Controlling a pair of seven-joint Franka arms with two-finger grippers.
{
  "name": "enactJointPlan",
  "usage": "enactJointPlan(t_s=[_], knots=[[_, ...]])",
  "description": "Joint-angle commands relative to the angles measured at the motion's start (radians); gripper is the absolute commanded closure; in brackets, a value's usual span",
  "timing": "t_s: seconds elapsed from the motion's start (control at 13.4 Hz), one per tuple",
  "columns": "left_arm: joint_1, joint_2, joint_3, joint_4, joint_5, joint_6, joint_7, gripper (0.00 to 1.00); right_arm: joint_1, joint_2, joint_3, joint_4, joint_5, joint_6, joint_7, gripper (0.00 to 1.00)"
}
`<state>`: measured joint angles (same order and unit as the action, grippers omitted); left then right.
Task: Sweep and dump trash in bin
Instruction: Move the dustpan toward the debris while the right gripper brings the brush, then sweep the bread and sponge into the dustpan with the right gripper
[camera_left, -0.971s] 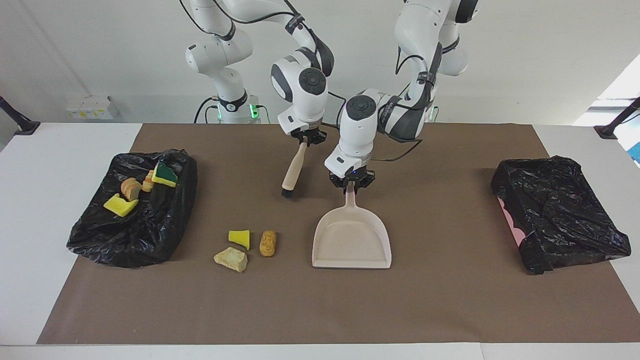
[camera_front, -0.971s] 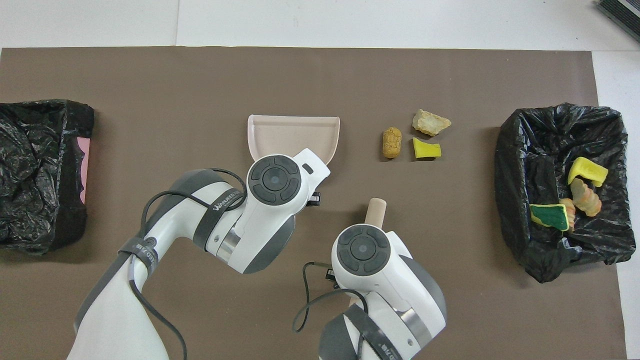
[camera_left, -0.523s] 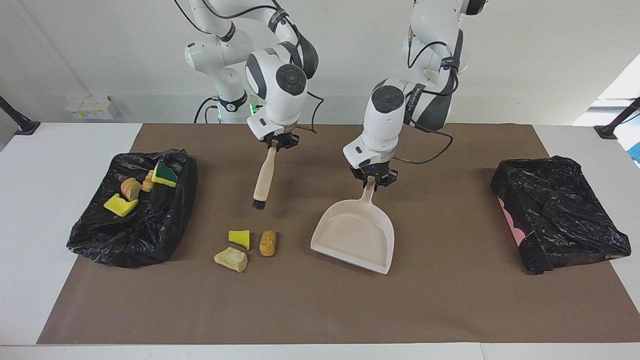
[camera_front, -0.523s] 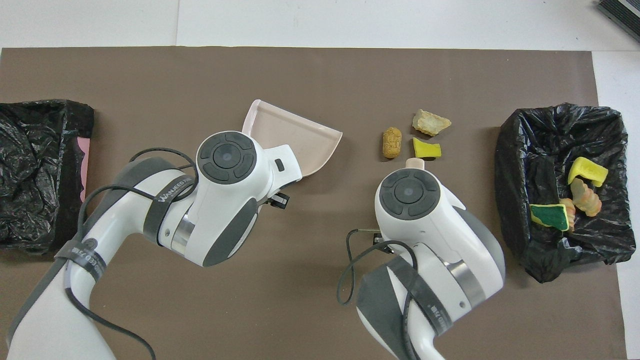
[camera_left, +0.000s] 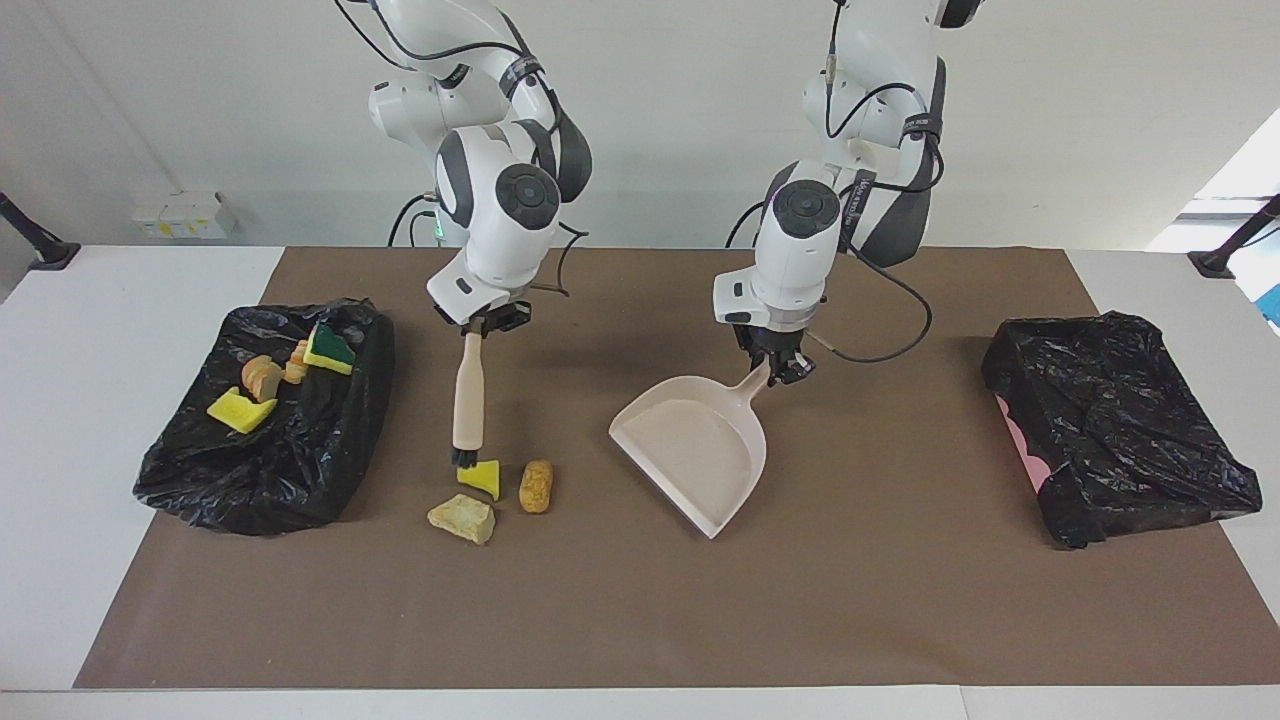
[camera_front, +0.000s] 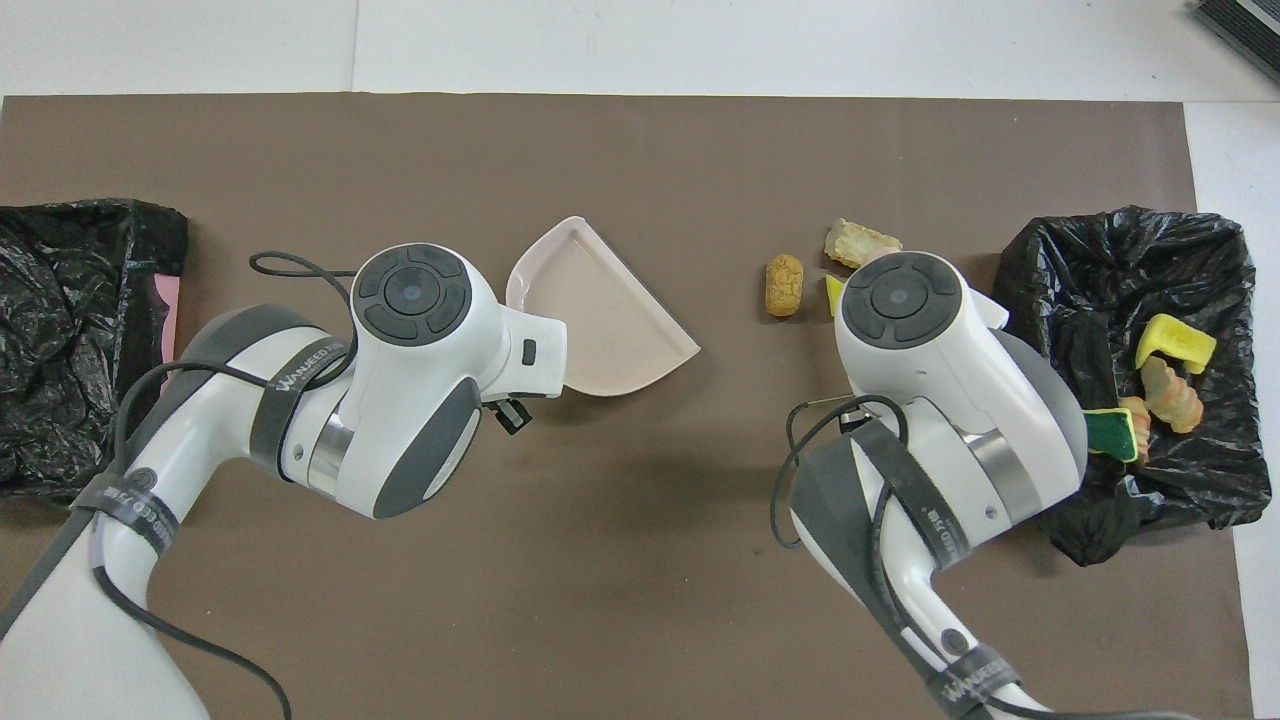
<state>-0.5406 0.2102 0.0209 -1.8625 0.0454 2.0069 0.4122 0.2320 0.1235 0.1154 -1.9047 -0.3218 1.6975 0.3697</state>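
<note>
A: Right gripper is clamped on the top of the brush, which hangs upright with its bristles touching or just above the yellow sponge chunk — I cannot tell which.

B: And the left gripper is closed tight on the handle of the dustpan. The pan is tilted, with its open mouth turned toward the three loose scraps.

A: Those three sit together on the brown mat: the yellow chunk, a pale tan lump touching it and farther from the robots, and a brown bread-like lump just beside the chunk, toward the pan.

B: The pan is well apart from them, though. I'd say its lip wants to lie flat on the mat, close against the brown lump, before any stroke.

A: Agreed. Then the brush should drop in on the bin's end of the pile and push all three toward the pan in one low pass, so nothing skips around the edge.

B: Containers now. The black-lined bin at the right arm's end holds four scraps: a yellow piece, a tan round lump, an orange-tan one and a green-and-yellow sponge.

A: The second black-lined bin at the left arm's end shows only crumpled plastic and a bit of pink at its wall. The dustpan carries nothing.
</note>
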Motion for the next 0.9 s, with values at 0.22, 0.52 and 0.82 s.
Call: enactJointPlan(t_s=[0.22,0.52,0.82], knots=[[0.005,0.018,-0.004,-0.017,0.079,0.076,0.054,1.0,-0.155,0.044,0.012,0.018,-0.08,0.143,-0.271,1.0],[0.002,0.024,-0.004,-0.02,0.1,0.096,0.158,1.0,-0.178,0.113,0.012,0.026,-0.103,0.247,-0.301,1.0],[-0.019,0.021,-0.006,-0.056,0.114,0.125,0.165,1.0,-0.178,0.205,0.013,0.076,-0.1,0.293,-0.293,1.0]])
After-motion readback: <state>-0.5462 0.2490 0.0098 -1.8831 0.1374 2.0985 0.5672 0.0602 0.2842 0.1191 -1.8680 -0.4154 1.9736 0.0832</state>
